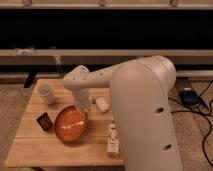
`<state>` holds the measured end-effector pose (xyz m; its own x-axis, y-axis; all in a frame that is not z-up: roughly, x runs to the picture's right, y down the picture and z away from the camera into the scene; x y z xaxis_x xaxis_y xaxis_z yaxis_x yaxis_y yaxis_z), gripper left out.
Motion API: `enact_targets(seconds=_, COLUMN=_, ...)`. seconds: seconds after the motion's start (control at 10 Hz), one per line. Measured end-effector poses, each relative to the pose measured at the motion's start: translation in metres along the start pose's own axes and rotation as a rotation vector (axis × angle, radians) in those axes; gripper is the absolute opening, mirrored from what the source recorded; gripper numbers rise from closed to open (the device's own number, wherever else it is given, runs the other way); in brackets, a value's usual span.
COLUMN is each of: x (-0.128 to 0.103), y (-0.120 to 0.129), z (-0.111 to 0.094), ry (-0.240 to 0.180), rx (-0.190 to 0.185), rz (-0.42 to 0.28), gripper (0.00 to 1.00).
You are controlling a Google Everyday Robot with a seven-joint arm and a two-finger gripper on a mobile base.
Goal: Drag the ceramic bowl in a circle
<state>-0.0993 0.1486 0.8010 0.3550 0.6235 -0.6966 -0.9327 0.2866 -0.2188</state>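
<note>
The ceramic bowl (70,124), orange-red, wide and shallow, sits left of centre on the wooden table (35,145). It looks slightly tipped, with its inside facing the camera. My gripper (83,106) points down at the end of the white arm (90,80) and meets the bowl's far right rim. The wrist hides where it touches the bowl.
A small white cup (46,93) stands at the table's far left. A small dark object (45,121) lies just left of the bowl. A pale object (102,104) lies right of the gripper. A bottle is near the front edge. The robot's body (150,120) fills the right.
</note>
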Motion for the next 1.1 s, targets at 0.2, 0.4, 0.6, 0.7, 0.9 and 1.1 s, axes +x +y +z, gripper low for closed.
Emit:
enact_targets(seconds=0.2, x=0.021, y=-0.017, z=0.003, ry=0.008, rx=-0.003, rz=0.025, gripper=0.74)
enact_targets(seconds=0.4, x=0.038, y=-0.037, z=0.005, ry=0.011, rx=-0.008, rz=0.069, gripper=0.74)
enact_targets(seconds=0.6, x=0.042, y=-0.050, z=0.002, ry=0.001, rx=-0.022, rz=0.108, gripper=0.74)
enact_targets(seconds=0.7, x=0.040, y=-0.049, z=-0.001, ry=-0.018, rx=-0.040, rz=0.113, gripper=0.74)
enact_targets(seconds=0.9, x=0.040, y=-0.053, z=-0.003, ry=-0.027, rx=-0.052, rz=0.118, gripper=0.74)
enact_targets(seconds=1.1, x=0.039, y=-0.051, z=-0.003, ry=-0.028, rx=-0.053, rz=0.115, gripper=0.74)
